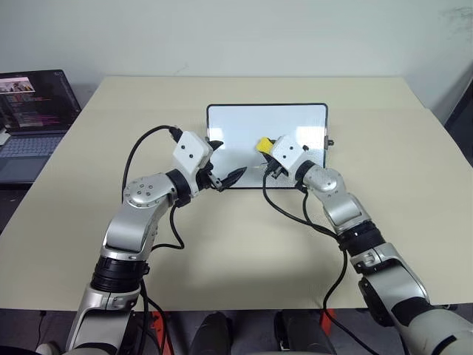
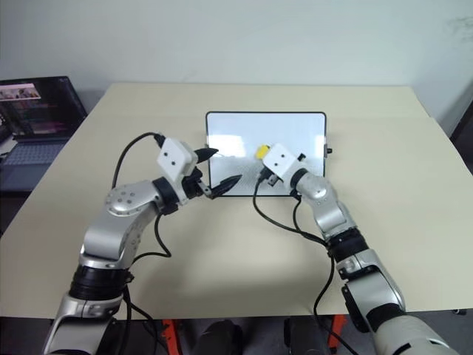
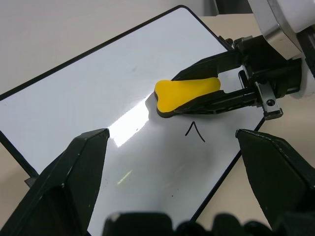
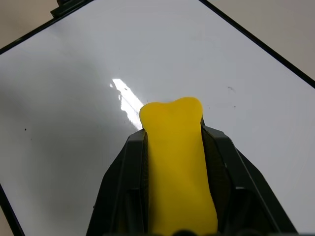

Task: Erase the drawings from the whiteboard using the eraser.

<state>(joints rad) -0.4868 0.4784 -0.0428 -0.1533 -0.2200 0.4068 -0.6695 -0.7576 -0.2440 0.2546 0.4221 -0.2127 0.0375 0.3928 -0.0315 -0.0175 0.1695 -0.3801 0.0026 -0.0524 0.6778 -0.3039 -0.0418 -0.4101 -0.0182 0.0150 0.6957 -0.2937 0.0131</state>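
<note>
The whiteboard [image 1: 244, 126] lies flat in the middle of the beige table. My right gripper [image 4: 174, 142] is shut on the yellow eraser [image 1: 261, 143], which has a dark underside and sits low over the board's near middle. One thin dark drawing [image 3: 194, 132], shaped like a caret, shows on the white just beside the eraser [image 3: 187, 91]. My left gripper [image 1: 224, 160] stands open at the board's near left corner with nothing between its fingers [image 3: 74, 182]. It does not touch the board.
An open laptop [image 1: 33, 111] sits off the table's far left. Black cables loop from both wrists over the table [image 1: 89, 185] in front of the board. A small black knob [image 1: 329, 142] sticks out of the board's right side.
</note>
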